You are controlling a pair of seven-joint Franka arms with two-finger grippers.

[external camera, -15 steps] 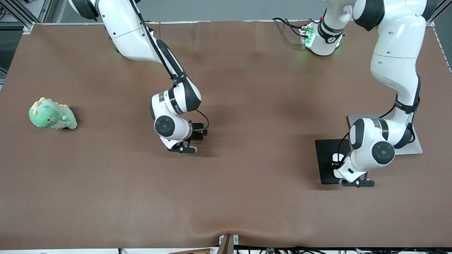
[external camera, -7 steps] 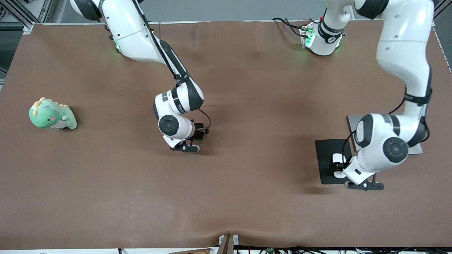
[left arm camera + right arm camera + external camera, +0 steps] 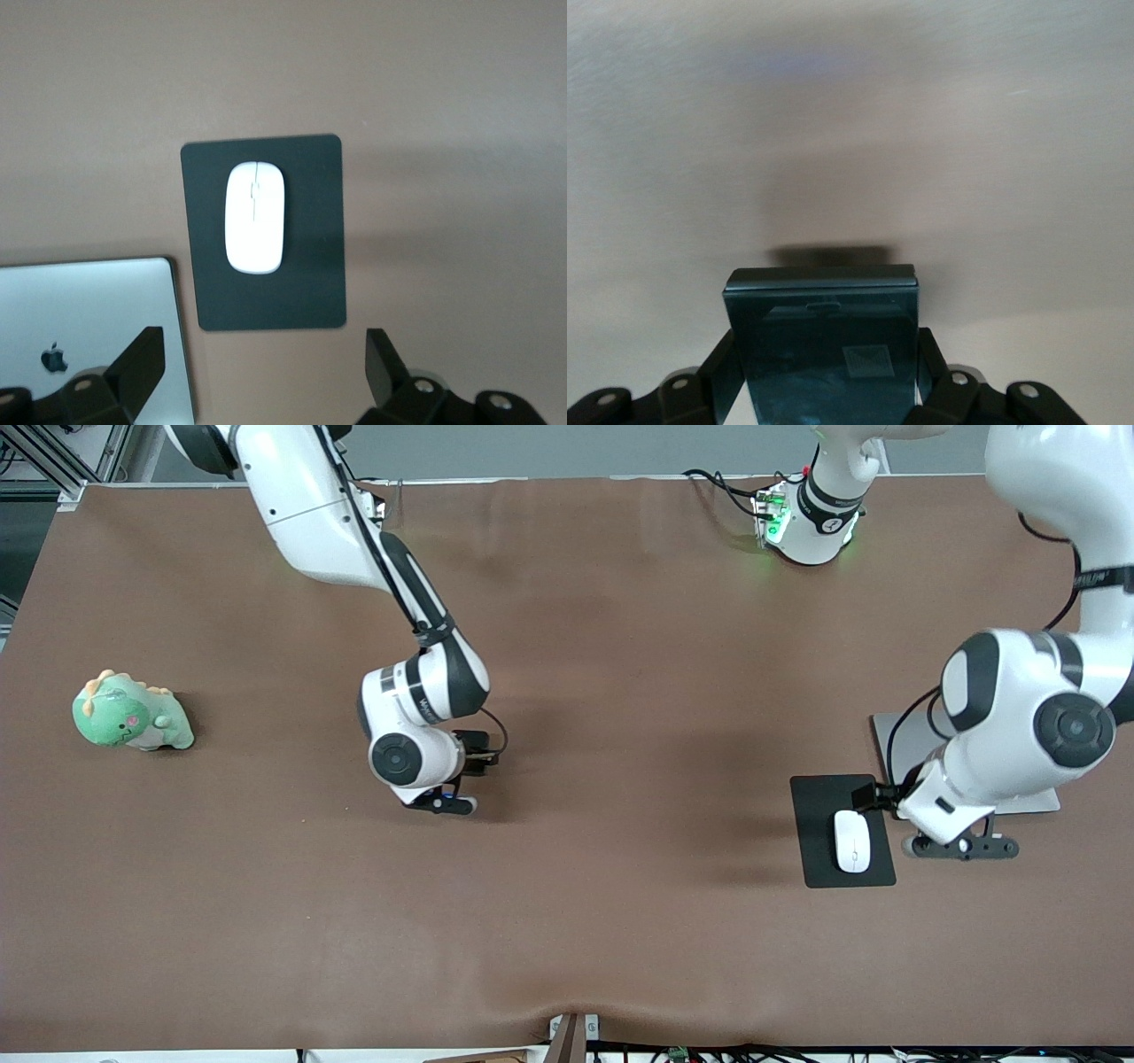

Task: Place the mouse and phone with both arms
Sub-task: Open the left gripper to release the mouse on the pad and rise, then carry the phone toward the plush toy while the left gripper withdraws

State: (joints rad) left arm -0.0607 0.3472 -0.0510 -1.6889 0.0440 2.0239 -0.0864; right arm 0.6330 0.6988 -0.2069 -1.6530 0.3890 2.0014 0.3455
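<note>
Two grippers: left gripper point(image 3: 961, 848) spread wide, over table beside mouse pad point(image 3: 819, 815); mouse point(image 3: 851, 841) lies on pad. Right gripper point(image 3: 440, 802) clamped on phone point(image 3: 824, 350), above table middle.

bare tabletop point(image 3: 620, 921) mid-table, laptop point(image 3: 895, 740) beside mouse pad point(image 3: 819, 864)

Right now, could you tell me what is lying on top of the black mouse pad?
Only the white mouse lies on the mouse pad, which rests flat on the table. Whatever is under the pad is hidden.
</note>
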